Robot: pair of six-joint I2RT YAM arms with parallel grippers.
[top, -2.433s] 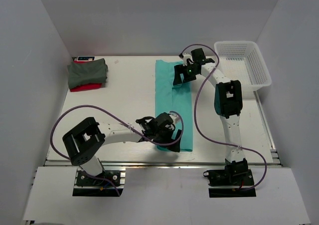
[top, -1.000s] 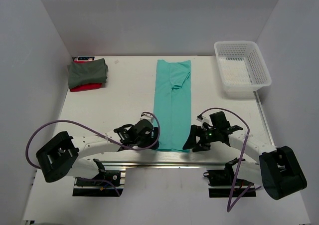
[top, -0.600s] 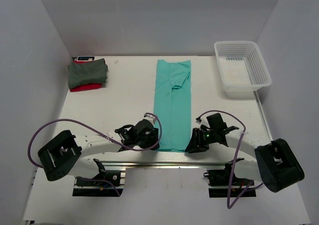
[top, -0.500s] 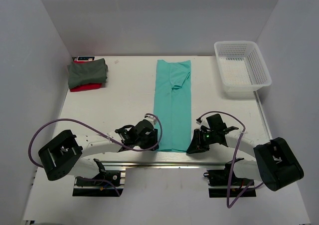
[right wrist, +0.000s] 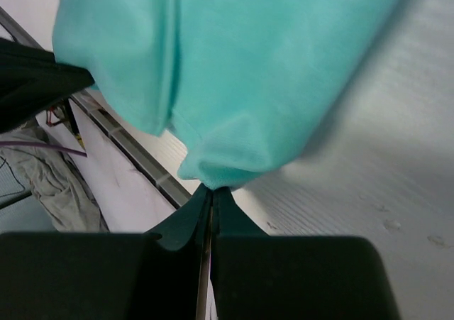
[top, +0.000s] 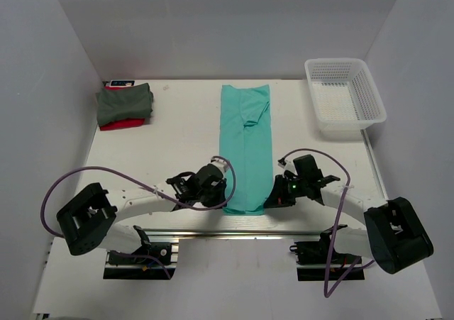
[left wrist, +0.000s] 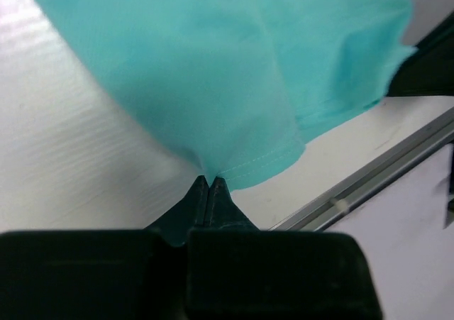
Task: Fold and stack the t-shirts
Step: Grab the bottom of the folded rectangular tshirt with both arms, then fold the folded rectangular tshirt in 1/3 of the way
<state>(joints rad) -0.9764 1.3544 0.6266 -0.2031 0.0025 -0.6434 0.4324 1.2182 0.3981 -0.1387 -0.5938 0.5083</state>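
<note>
The big white table (top: 170, 150) fills the middle of the top view. A long, plain teal cloth t-shirt (top: 246, 146) lies on it, folded into a thin strip. The strip runs from 12 o'clock down to 6 o'clock, right through the middle of the table. Most of it lies flat. Its near end, at 6 o'clock, is lifted a little and bunched up.

Two black and white robot arms reach in from the 6 o'clock edge, one on each side of the strip.

A white plastic basket with mesh walls (top: 345, 93) sits at 2 o'clock, well apart from the teal t-shirt.

At 10 o'clock there is a small pile. A folded dark grey-green t-shirt (top: 125, 101) lies on top of a folded red t-shirt (top: 120, 124). Only the edge of the red one peeks out. A small flat thing with blue and red on it (top: 119, 84) lies just behind the pile. It is too small to tell what it is.

The left gripper (top: 221, 201) is at 7 o'clock. In the left wrist view its two black fingers are pressed tight together (left wrist: 210, 181), and they pinch the hem at the near left corner of the teal t-shirt (left wrist: 234, 72).

The right gripper (top: 269, 202) is at 5 o'clock. In the right wrist view its fingers are pressed tight together too (right wrist: 211, 191), and they pinch the near right corner of the teal t-shirt (right wrist: 269, 72). The cloth goes up from the tips.
</note>
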